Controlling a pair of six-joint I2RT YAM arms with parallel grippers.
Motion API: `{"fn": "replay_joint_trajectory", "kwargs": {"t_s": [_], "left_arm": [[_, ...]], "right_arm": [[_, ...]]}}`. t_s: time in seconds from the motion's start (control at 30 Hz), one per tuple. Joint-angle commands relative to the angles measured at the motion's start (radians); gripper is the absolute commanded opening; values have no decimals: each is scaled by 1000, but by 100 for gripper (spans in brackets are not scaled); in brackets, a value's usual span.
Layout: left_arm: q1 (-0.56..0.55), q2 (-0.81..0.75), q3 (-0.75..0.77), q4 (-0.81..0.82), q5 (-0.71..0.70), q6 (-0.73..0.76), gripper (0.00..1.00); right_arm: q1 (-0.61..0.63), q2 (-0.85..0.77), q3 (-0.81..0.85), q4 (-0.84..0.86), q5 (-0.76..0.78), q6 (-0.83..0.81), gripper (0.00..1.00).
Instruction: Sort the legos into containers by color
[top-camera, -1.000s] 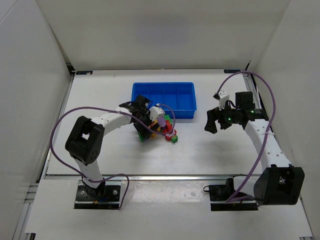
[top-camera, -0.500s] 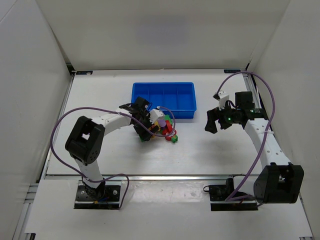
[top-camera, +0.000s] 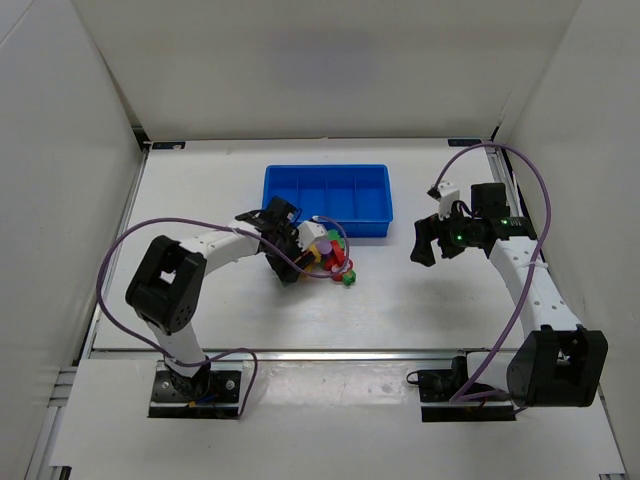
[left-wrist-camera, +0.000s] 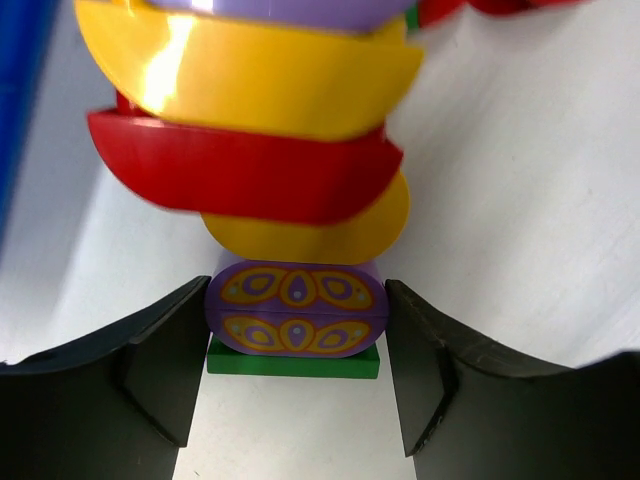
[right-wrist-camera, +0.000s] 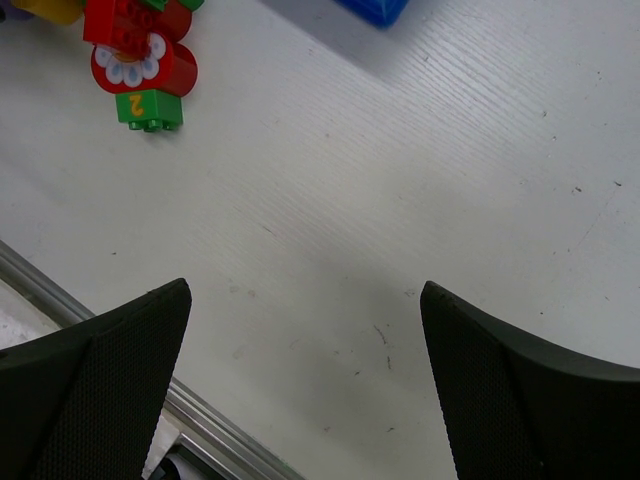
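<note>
The legos lie in one pile (top-camera: 332, 258) just in front of the blue tray's containers (top-camera: 300, 200). My left gripper (top-camera: 293, 262) is at the pile's left side. In its wrist view the gripper (left-wrist-camera: 297, 292) is shut on a purple oval lego (left-wrist-camera: 296, 322) with a yellow pattern; both fingers touch its ends. That lego sits on a flat green piece (left-wrist-camera: 293, 360). Yellow (left-wrist-camera: 250, 80) and red (left-wrist-camera: 240, 175) curved pieces are stacked right behind it. My right gripper (top-camera: 425, 250) (right-wrist-camera: 305, 300) hangs open over bare table, well right of the pile.
A red flower piece (right-wrist-camera: 145, 65) and a green block marked "2" (right-wrist-camera: 148, 108) lie at the pile's near-right edge. The tray's corner (right-wrist-camera: 375, 8) shows at the top of the right wrist view. A metal rail (right-wrist-camera: 220, 440) runs along the table's front edge.
My left gripper's jaws have narrowed onto the purple oval lego at the pile's left side, and the wrist has shifted slightly. The right arm has not moved.
</note>
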Motion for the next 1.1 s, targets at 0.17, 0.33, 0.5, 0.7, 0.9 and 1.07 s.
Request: {"fn": "replay_joint_trajectory", "kwargs": {"t_s": [0.17, 0.33, 0.5, 0.7, 0.9, 1.07], "left_arm": [[1, -366, -165, -32, 11, 29, 44], [-28, -544, -190, -112, 8, 30, 44], [-87, -618, -157, -121, -19, 15, 44], [-131, -555, -81, -82, -71, -22, 43], [-171, -472, -3, -17, -85, -37, 39], [-206, -391, 80, 23, -111, -52, 38]], "right_arm": [[-3, -19, 13, 47, -47, 78, 98], [-3, -12, 42, 65, -104, 151, 98], [-3, 20, 85, 125, -203, 324, 98], [-3, 103, 188, 200, -262, 559, 97], [80, 166, 266, 222, -276, 615, 94], [208, 186, 256, 264, -250, 601, 94]]}}
